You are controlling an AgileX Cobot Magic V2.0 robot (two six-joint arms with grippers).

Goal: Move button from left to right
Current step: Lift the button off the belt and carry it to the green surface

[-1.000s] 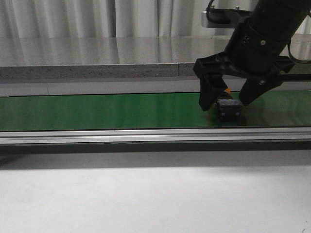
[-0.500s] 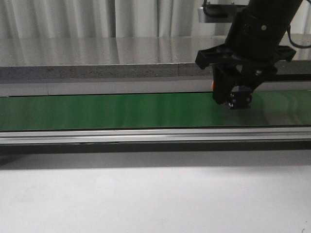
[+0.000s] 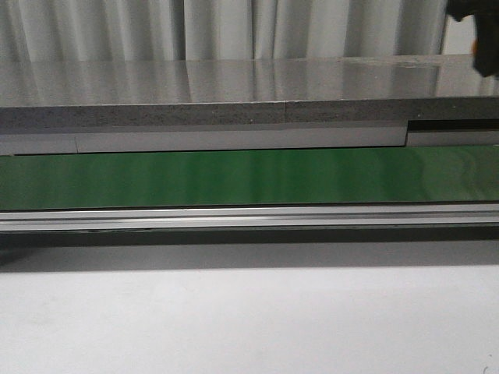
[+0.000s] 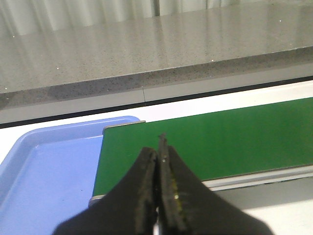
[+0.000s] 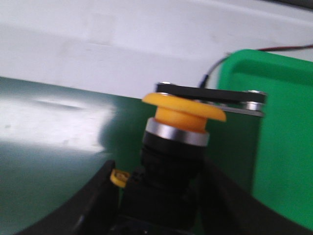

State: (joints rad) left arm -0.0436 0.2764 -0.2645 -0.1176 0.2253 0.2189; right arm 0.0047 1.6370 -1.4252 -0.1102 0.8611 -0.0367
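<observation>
My right pincer [image 5: 156, 196] pinches the button [image 5: 182, 139] by its black body, cap clear, above the belt's [image 5: 54, 147] right end near the green tray [image 5: 283, 147], ready to drop; left pincer [image 4: 159, 196] pressed together, idle.

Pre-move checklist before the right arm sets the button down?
1. Button clamped in right hand: ok, black body sits between the fingers.
2. Button clear of green belt: ok, belt bare in front view.
3. Green tray within sight: ok, beside the belt end.
4. Button already above the tray: cannot tell.
5. Left hand out of the way: ok, shut, holding nothing, near blue tray.
</observation>
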